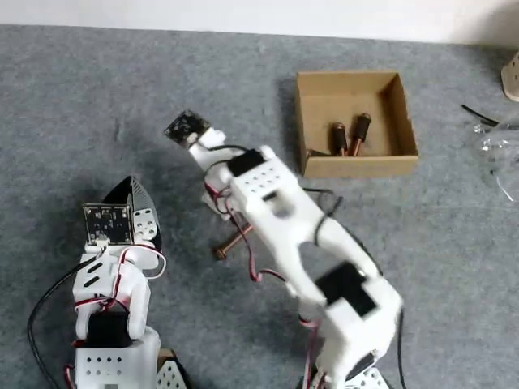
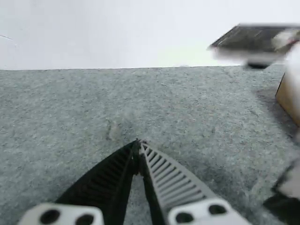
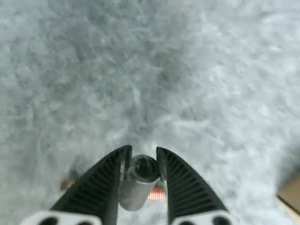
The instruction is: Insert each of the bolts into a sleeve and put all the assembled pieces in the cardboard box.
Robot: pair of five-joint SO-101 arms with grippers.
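Note:
My right gripper [image 3: 143, 152] is shut on a grey metal sleeve [image 3: 136, 187], held upright just above the grey carpet. A copper bolt [image 3: 158, 193] lies on the carpet right under the sleeve; in the high view this bolt [image 1: 233, 241] pokes out beside the right arm near the table's middle. The cardboard box [image 1: 312, 121] stands at the back right and holds two copper-coloured pieces [image 1: 349, 136]. My left gripper [image 2: 139, 144] is shut and holds nothing, well above bare carpet; in the high view the left gripper [image 1: 134, 203] is at the left.
The right arm's camera board [image 2: 255, 42] and a box corner [image 2: 288, 96] show in the left wrist view. Cables and clear plastic bits [image 1: 495, 138] lie at the right edge. Open carpet stretches across the back left.

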